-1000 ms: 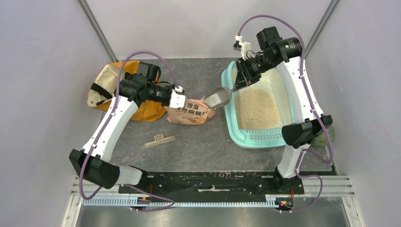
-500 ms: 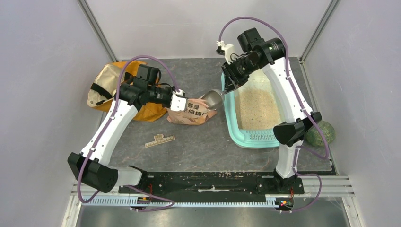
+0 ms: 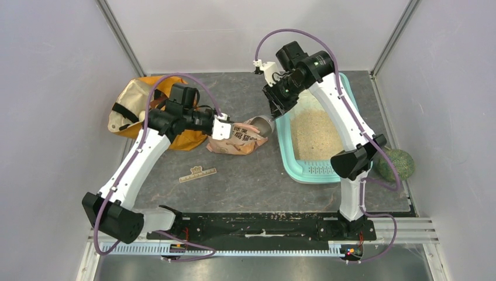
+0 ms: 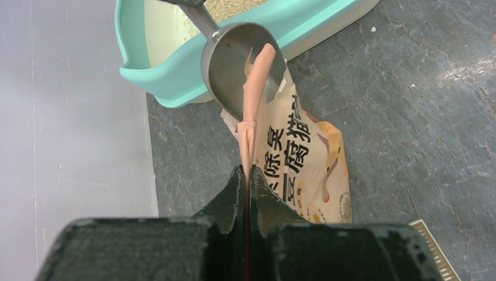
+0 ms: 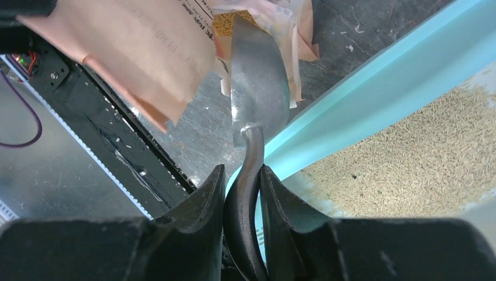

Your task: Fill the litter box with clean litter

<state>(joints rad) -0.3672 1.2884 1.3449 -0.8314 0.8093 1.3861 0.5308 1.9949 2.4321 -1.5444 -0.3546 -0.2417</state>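
On the bench (image 3: 245, 175) we find the left claw (image 4: 246, 175) pinched shut on the peach-pink printed pouch (image 4: 304, 170), the right claw (image 5: 243, 175) clamped on the silver metal scoop (image 5: 257, 88) by its handle. Beside them, the teal-green plastic litter box (image 3: 284, 146) holds beige granular litter (image 3: 316, 132).

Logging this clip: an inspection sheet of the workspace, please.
Surface: dark mottled grey table.
Job's things: teal litter box at right, litter covering part of its floor; pouch lying left of it; scoop bowl at the pouch's mouth.
Clutter: orange bag far left; pale strip on the table; green round thing at the right edge.
Grippers: left gripper shut on the pouch's edge; right gripper shut on the scoop's handle.
Cables: purple cables run in loops, none seen snagged.
Surroundings: plain grey walls; black rail at near edge.
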